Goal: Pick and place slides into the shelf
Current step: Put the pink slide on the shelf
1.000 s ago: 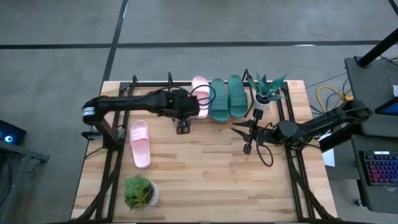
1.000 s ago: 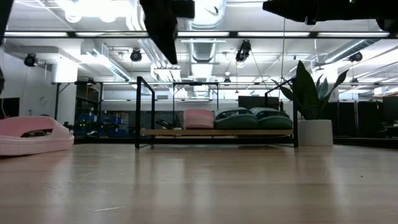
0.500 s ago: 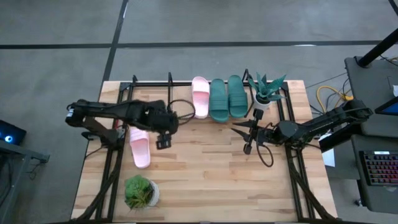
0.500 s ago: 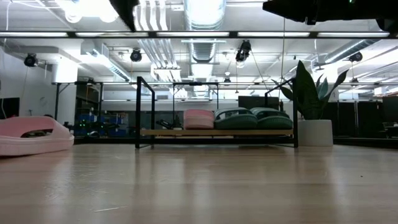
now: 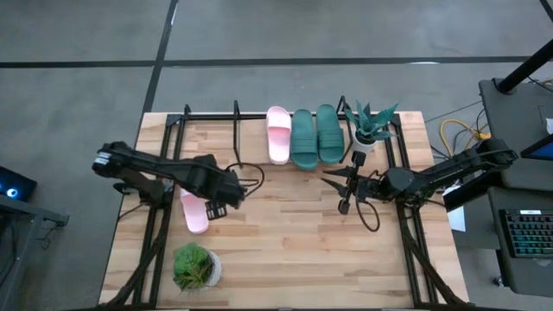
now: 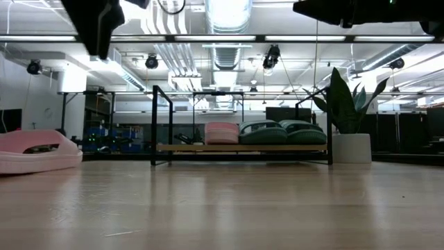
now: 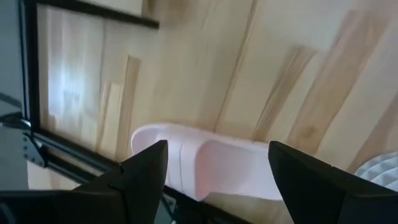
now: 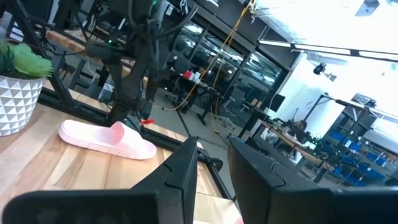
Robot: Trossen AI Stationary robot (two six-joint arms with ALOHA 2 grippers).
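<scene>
The left gripper (image 5: 216, 207) hangs with its fingers spread wide over the loose pink slide (image 5: 193, 214), which lies on the wooden table (image 5: 285, 242) close to the left edge, just inside the black frame rail (image 5: 154, 233). One pink slide (image 5: 277, 134) and two green slides (image 5: 315, 135) sit side by side in the shelf (image 5: 251, 115) along the far edge, with bare board to the pink one's left. The table's middle is open wood. The right gripper (image 5: 343, 192) waits near the right side, fingers narrowly parted, holding nothing. Potted plants stand at the near left (image 5: 194, 266) and far right (image 5: 371, 123).
</scene>
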